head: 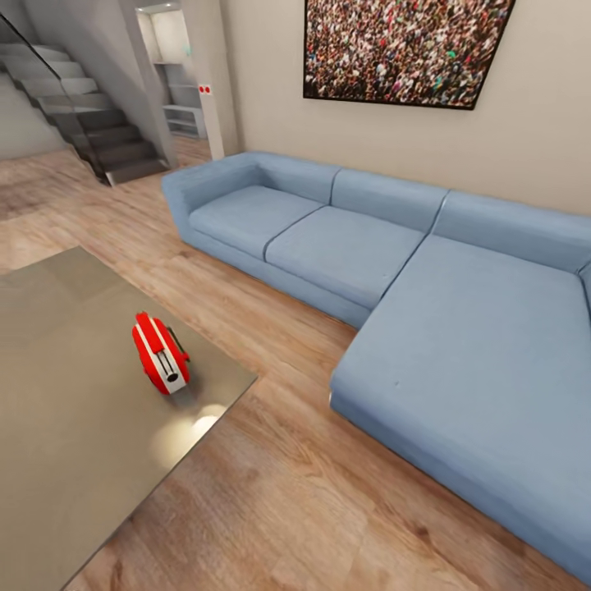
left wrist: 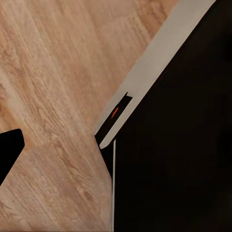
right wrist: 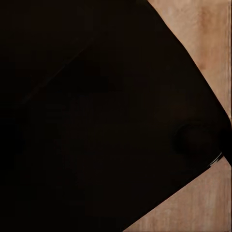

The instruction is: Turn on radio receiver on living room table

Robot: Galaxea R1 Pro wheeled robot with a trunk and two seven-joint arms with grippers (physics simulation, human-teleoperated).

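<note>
The red radio receiver [head: 161, 354] stands on edge on the grey-taupe coffee table [head: 66, 427], near the table's right corner, in the head view. White stripes run along its upper edge and a thin handle shows on its right side. I am in the living room, with the light wood plank floor [head: 271, 484] between the table and the sofa. The left wrist view looks at plank floor [left wrist: 53, 87] and a dark body with a pale edge. A dark shape takes up most of the right wrist view, with a strip of floor [right wrist: 212, 53] beside it.
A big light-blue sectional sofa [head: 427, 279] runs along the beige wall at the right. A framed crowd picture [head: 402, 49] hangs above it. Dark stairs [head: 90, 123] rise at the far left, with a doorway and shelves [head: 185, 98] beyond.
</note>
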